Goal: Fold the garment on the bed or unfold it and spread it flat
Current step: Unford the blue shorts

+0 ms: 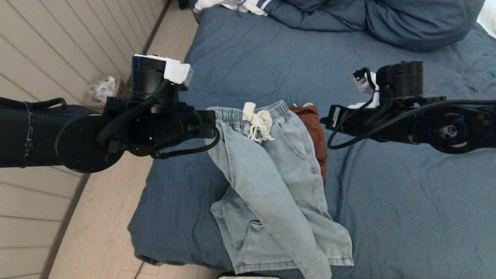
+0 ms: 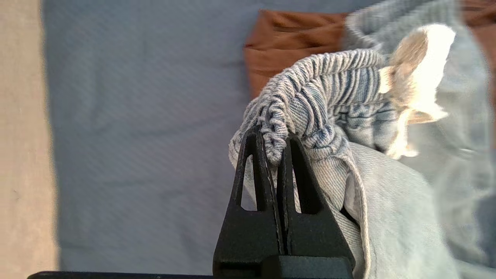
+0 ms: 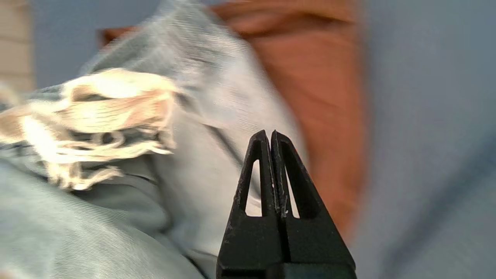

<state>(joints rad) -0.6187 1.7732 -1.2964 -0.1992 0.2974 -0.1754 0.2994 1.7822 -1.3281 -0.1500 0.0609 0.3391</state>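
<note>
The bed (image 1: 387, 201) fills most of the head view, with its wrinkled slate-blue cover, and a bunched blue duvet (image 1: 372, 21) lies at the far end. On the cover, close to the near left corner, lies a pair of light blue denim shorts (image 1: 271, 186) with an elastic waistband (image 2: 310, 89) and a cream drawstring (image 1: 256, 121) tied in a bow. The waistband points to the far side and the 2 legs reach the near edge of the bed. Under the shorts, at their right side, a rust-brown garment (image 1: 316, 128) shows partly.

The left gripper (image 2: 277, 149) is at the left end of the waistband — its 2 fingers are clenched on a gathered fold of the elastic, which stands up between the tips. The waistband looks lifted a little at this corner.

The right gripper (image 3: 270, 135) is just beside the right side of the shorts, above the border between the denim and the rust-brown garment. Its fingers are pressed together and there is no cloth between them.

At the far left corner a white and dark striped cloth (image 1: 240, 5) lies — and on the floor beside the bed stands a small bin (image 1: 101, 91).
</note>
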